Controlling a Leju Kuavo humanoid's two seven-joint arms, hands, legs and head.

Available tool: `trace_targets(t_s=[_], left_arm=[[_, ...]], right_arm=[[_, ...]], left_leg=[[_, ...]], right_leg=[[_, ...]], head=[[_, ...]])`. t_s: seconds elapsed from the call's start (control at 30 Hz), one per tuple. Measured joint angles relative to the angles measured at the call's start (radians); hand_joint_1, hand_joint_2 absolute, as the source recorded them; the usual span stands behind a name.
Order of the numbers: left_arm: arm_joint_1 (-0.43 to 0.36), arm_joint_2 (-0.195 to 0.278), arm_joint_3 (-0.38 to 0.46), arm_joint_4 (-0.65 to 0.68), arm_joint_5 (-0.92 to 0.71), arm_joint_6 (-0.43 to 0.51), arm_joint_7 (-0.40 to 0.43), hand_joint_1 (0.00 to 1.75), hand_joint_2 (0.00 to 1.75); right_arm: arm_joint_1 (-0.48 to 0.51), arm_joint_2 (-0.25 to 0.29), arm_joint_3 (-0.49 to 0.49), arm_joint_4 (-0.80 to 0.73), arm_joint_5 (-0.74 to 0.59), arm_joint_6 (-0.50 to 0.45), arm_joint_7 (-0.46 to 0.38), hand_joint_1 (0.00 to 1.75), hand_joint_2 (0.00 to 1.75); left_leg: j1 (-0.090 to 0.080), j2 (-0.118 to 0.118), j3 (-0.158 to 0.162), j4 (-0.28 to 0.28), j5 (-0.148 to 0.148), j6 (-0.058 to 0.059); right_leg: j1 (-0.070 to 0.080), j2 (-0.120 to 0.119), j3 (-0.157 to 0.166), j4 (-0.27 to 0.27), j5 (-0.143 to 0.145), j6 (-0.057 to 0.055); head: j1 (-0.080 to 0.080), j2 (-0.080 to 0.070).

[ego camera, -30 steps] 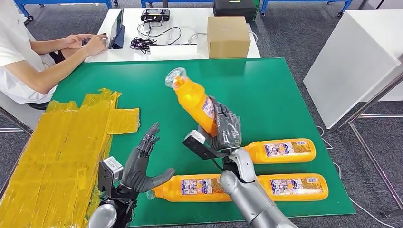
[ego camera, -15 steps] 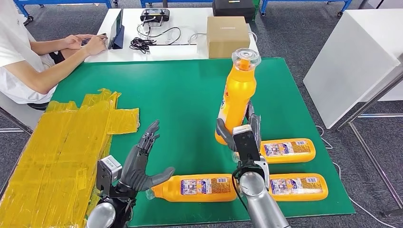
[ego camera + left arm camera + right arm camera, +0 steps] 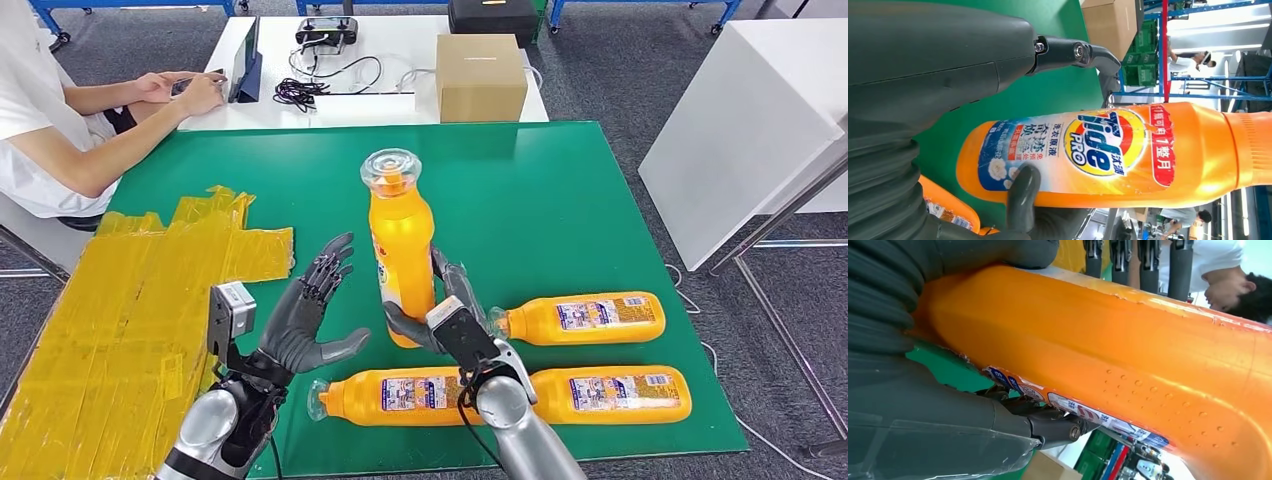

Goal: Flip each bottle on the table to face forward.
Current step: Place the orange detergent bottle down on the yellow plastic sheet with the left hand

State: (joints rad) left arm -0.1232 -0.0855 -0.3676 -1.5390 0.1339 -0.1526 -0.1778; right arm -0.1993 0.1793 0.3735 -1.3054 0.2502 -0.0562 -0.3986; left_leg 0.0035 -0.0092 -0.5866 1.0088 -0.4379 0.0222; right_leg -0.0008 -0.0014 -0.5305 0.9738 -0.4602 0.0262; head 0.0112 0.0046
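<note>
The right hand (image 3: pixel 447 318) gripped the lower body of an upright orange plastic detergent bottle (image 3: pixel 401 250) with a clear cap, its thumb on one side and fingers wrapped round the other; the bottle was held in the air above the middle of the green worktop (image 3: pixel 560 190), toward the near edge. In the right wrist view the dark fingers (image 3: pixel 1128 260) lay across the orange bottle wall (image 3: pixel 1128 350). The left hand (image 3: pixel 305 320) was held open just beside that bottle, palm turned toward it, fingers spread and holding nothing; whether it touched the bottle could not be told. The left wrist view showed the bottle's front label (image 3: pixel 1083 147) facing that hand.

Three more orange detergent bottles lay on their sides with labels up near the worktop's near edge: one (image 3: pixel 400 395) in front of the left hand, cap pointing left; one (image 3: pixel 615 392) toward the near right corner; and one (image 3: pixel 580 318) just behind it, cap pointing left beside the right hand.

Yellow tape sheeting (image 3: pixel 130 310) covered the worktop's left edge. Beyond the far edge stood a white table (image 3: pixel 400 100) carrying a brown cardboard box (image 3: pixel 480 77) and black cables (image 3: pixel 300 92), and a person in a white shirt (image 3: pixel 40 130) sat at its left end
</note>
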Motion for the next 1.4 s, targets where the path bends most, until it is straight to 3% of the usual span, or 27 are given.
trace_targets(t_s=[0.2,0.47,0.77,0.9,1.4], left_arm=[[-0.013,0.004,0.000,0.005,0.058,0.000,0.020,0.00,1.75],[-0.043,0.008,-0.012,0.015,0.117,0.003,0.034,0.00,1.75],[-0.039,0.021,-0.023,0.011,0.114,0.006,0.018,0.00,1.75],[-0.035,0.027,-0.023,0.011,0.122,0.010,0.007,1.75,1.75],[0.017,0.025,-0.014,-0.032,0.142,0.047,-0.026,1.75,1.75]], right_arm=[[-0.002,0.003,0.045,0.026,0.076,-0.012,-0.003,1.75,1.75],[-0.014,0.022,0.193,0.119,0.263,-0.137,-0.009,1.75,1.75],[-0.057,0.029,0.273,0.205,0.442,-0.281,0.006,1.75,1.75],[-0.078,0.027,0.306,0.218,0.494,-0.306,0.022,1.75,1.75],[-0.067,0.001,0.349,0.198,0.464,-0.325,0.030,1.75,1.75]], left_leg=[[0.000,0.000,0.000,0.000,0.000,0.000],[0.001,0.000,0.000,0.000,0.000,0.000],[0.000,0.001,0.000,0.000,0.000,0.000],[0.000,0.001,0.000,0.000,0.000,0.000],[0.000,0.002,0.000,0.000,0.000,0.000]], right_leg=[[0.000,0.000,0.000,0.000,0.000,0.000],[0.000,0.000,0.000,0.000,0.000,0.000],[0.000,0.000,0.000,0.000,0.000,0.000],[0.000,0.000,0.000,0.000,0.000,0.000],[0.000,0.001,-0.002,0.000,0.000,0.000]], head=[[0.000,0.000],[0.000,0.000],[0.000,0.000],[0.000,0.000],[0.000,0.000]])
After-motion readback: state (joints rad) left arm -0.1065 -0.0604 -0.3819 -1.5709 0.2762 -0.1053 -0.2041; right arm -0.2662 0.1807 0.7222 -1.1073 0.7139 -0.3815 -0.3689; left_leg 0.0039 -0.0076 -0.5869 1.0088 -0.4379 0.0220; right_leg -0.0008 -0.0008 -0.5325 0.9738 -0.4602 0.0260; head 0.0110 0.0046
